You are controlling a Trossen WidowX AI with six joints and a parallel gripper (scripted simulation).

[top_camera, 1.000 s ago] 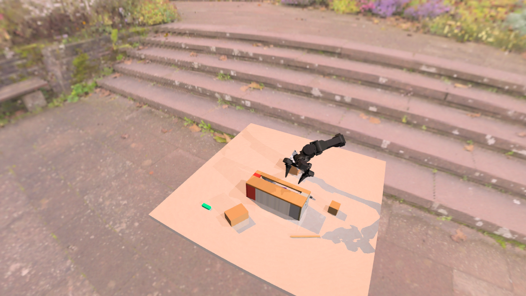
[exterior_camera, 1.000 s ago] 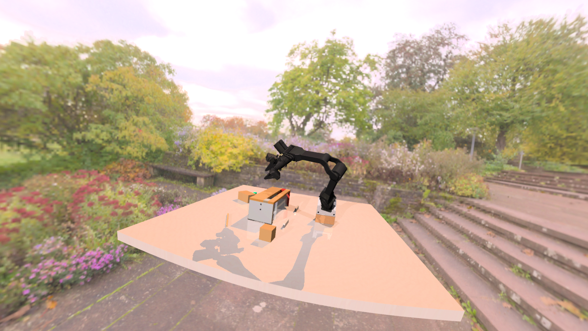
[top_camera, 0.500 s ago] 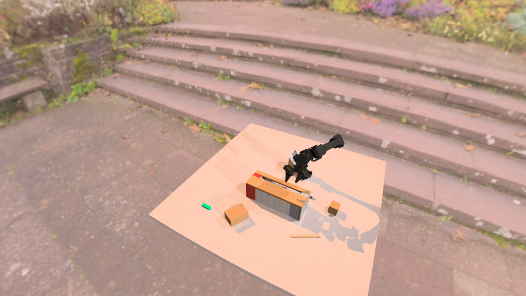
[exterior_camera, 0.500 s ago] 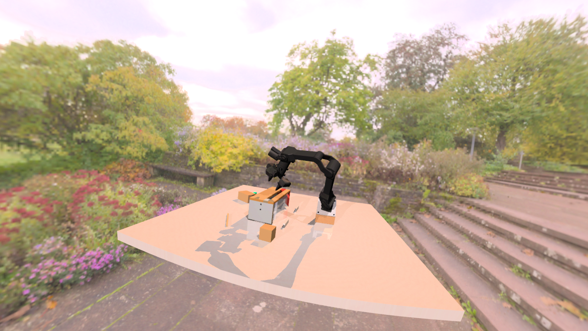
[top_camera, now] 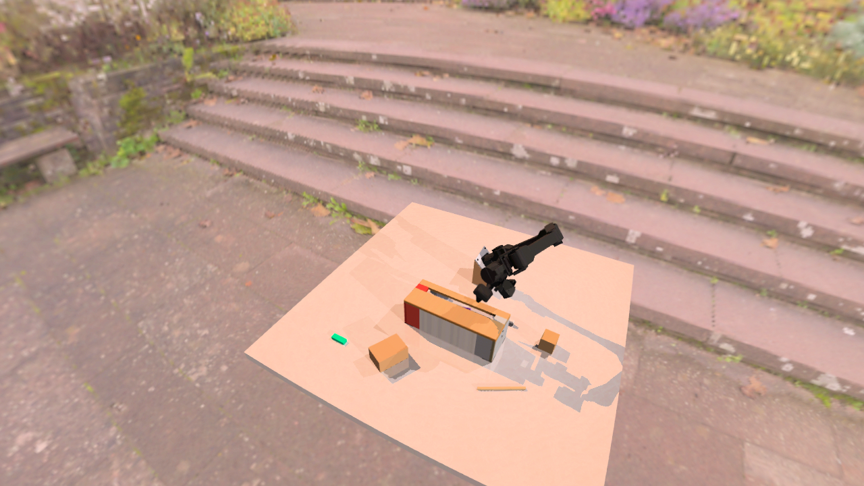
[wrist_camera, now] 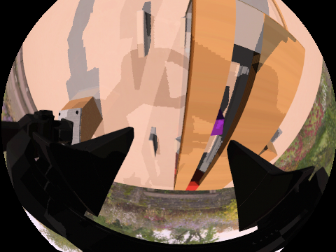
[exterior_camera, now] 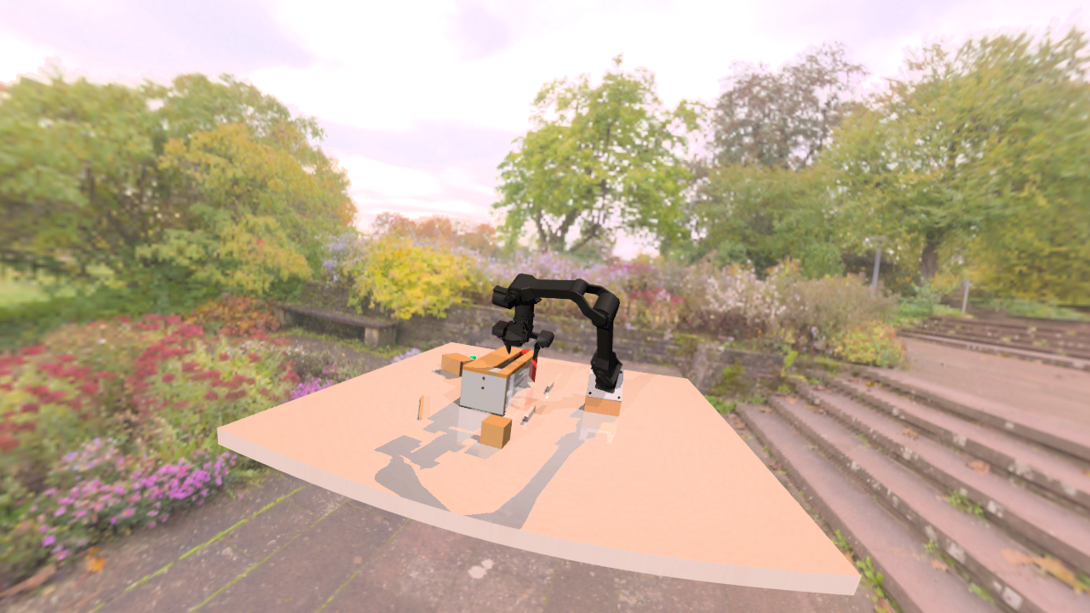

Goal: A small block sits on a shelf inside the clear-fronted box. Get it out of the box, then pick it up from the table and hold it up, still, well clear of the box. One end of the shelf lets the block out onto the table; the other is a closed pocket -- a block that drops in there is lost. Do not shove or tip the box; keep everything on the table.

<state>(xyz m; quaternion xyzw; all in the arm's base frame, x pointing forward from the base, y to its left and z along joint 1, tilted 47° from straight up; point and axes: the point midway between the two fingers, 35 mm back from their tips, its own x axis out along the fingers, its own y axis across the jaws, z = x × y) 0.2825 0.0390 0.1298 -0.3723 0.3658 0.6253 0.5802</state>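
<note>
purple block [wrist_camera: 218,127] | in box [top_camera: 453,318] [exterior_camera: 483,392] [wrist_camera: 209,80] | long axis unclear, partly hidden

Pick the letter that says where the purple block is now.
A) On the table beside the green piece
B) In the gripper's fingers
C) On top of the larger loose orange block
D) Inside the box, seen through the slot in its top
D: the wrist view shows the purple block down in the slot of the box, between its two orange top strips.
</note>
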